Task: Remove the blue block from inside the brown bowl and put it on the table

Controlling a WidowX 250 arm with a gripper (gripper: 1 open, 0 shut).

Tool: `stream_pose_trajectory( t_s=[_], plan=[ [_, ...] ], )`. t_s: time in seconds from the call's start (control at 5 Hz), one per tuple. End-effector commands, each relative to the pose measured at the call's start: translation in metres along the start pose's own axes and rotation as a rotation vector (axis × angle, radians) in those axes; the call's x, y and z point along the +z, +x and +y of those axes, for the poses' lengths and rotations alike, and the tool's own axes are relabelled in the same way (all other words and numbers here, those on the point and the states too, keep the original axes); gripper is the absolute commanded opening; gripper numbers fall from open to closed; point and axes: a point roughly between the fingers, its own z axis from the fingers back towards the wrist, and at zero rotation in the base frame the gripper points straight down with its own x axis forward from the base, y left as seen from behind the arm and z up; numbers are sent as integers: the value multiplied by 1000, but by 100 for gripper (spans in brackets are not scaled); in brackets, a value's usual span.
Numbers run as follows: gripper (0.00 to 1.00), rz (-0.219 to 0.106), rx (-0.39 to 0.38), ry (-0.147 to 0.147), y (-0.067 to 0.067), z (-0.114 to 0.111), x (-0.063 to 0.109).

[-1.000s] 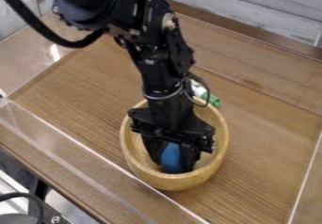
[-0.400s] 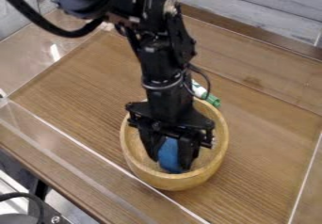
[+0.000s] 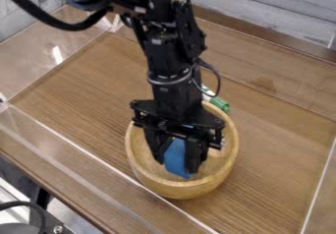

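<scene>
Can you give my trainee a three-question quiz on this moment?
1. True or false: the tool is shut on the small bright-blue rectangular block.
2. Where is the block? A) on the brown wood-grain table B) over the round light-brown wooden bowl C) outside the clear wall
3. What small green-and-white thing lies just behind the bowl?

Key: 1 true; 2 B; 3 it looks like a marker pen, mostly hidden by the arm.

A small bright-blue rectangular block (image 3: pixel 175 157) is held by the tool over a round, shallow light-brown wooden bowl (image 3: pixel 144 168) (thick-rimmed, grain visible), which rests on the brown wood-grain worktop (image 3: pixel 92 86) near its front edge.
</scene>
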Motion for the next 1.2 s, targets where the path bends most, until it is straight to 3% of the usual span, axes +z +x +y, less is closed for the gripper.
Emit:
stream_pose_trajectory(
  t_s=[0.0, 0.4, 1.0],
  plan=[
    [0, -56, -11, -6, 10, -2, 19],
    [0, -47, -15, -6, 9, -2, 32],
    [0, -59, -38, -3, 7, 3, 53]
  ],
)
